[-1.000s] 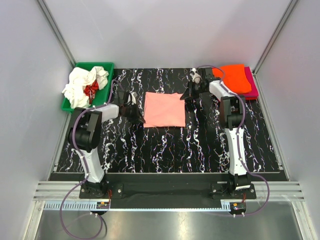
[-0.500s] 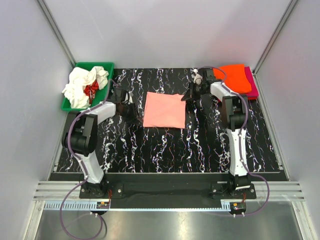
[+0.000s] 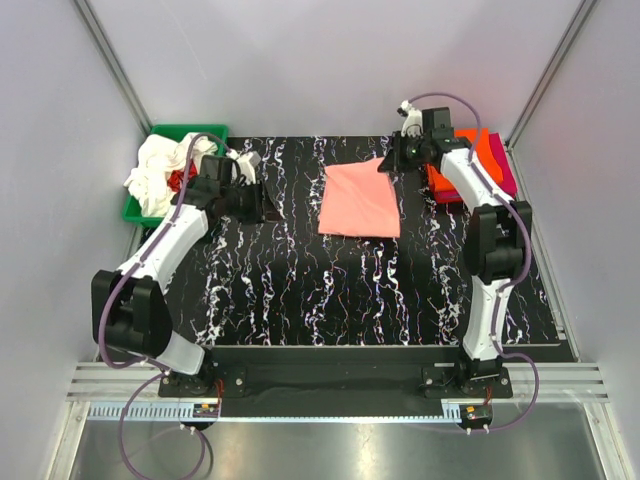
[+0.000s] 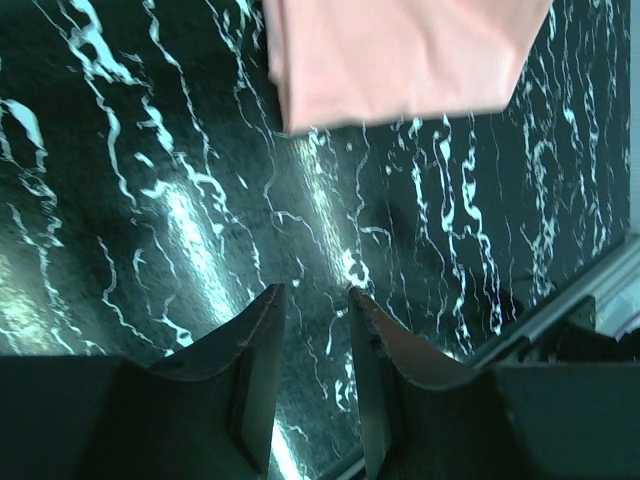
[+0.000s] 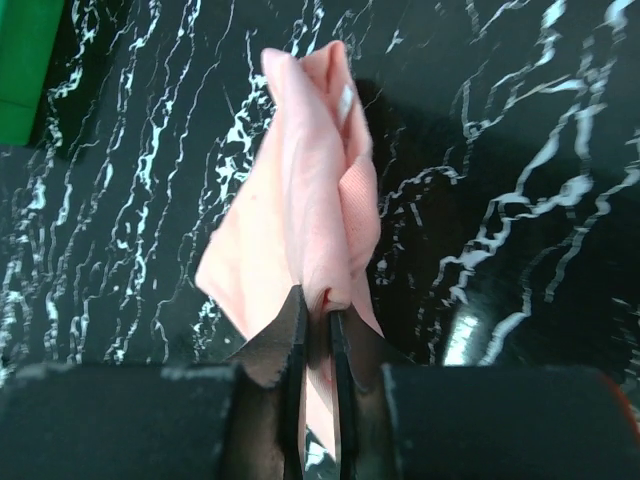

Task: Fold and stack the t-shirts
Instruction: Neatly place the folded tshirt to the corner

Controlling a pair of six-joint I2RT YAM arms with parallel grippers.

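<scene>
The folded salmon-pink t-shirt (image 3: 360, 203) lies on the black marbled table, its far right corner lifted. My right gripper (image 3: 387, 164) is shut on that corner; the right wrist view shows the cloth (image 5: 300, 200) pinched between the jaws of the right gripper (image 5: 318, 302). A folded orange t-shirt (image 3: 478, 158) lies on a magenta one (image 3: 506, 182) at the far right. White t-shirts (image 3: 155, 172) and a red one (image 3: 181, 180) are bunched in the green bin (image 3: 203, 133). My left gripper (image 3: 262, 204) is open and empty over bare table, left of the pink shirt (image 4: 400, 60). It also shows in the left wrist view (image 4: 312, 300).
The green bin stands at the far left corner, just behind the left wrist, and its edge shows in the right wrist view (image 5: 20, 60). Grey walls close in the table on three sides. The table's near rail (image 3: 330, 355) runs between the arm bases.
My right gripper has moved right and back, dragging the pink shirt rightward with its corner raised. My left arm has pulled away from the shirt toward the bin.
</scene>
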